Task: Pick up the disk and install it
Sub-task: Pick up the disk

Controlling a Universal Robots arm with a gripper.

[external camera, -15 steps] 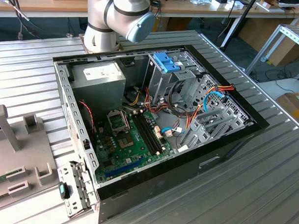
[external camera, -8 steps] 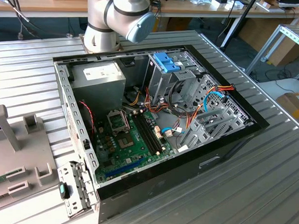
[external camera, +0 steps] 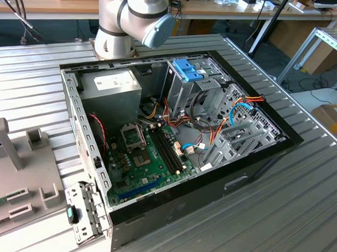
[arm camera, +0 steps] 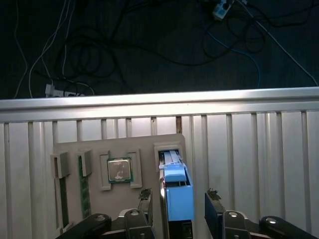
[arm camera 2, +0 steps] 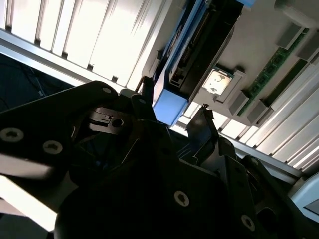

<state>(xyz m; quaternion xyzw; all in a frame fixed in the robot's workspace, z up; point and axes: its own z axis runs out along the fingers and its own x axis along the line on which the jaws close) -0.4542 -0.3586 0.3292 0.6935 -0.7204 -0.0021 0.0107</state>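
The disk (arm camera: 177, 186) is a dark drive in a bright blue carrier. It stands on edge in a slot of a grey parts tray (arm camera: 94, 149). In both wrist views my gripper (arm camera: 178, 198) is open, with one black finger on each side of the disk and a small gap on both sides. In the second wrist view the disk (arm camera 2: 197, 50) runs away from the gripper (arm camera 2: 174, 113), with its blue end nearest the fingertips (arm camera 2: 205, 122).
The tray also holds a processor chip (arm camera: 119, 170) and memory sticks (arm camera: 83, 181) beside the disk. In the exterior view the open computer case (external camera: 250, 167) lies on the ribbed metal table (external camera: 298, 219), with a blue-topped drive cage (external camera: 187, 71) at its back. The tray (external camera: 22, 182) lies to the exterior view's left.
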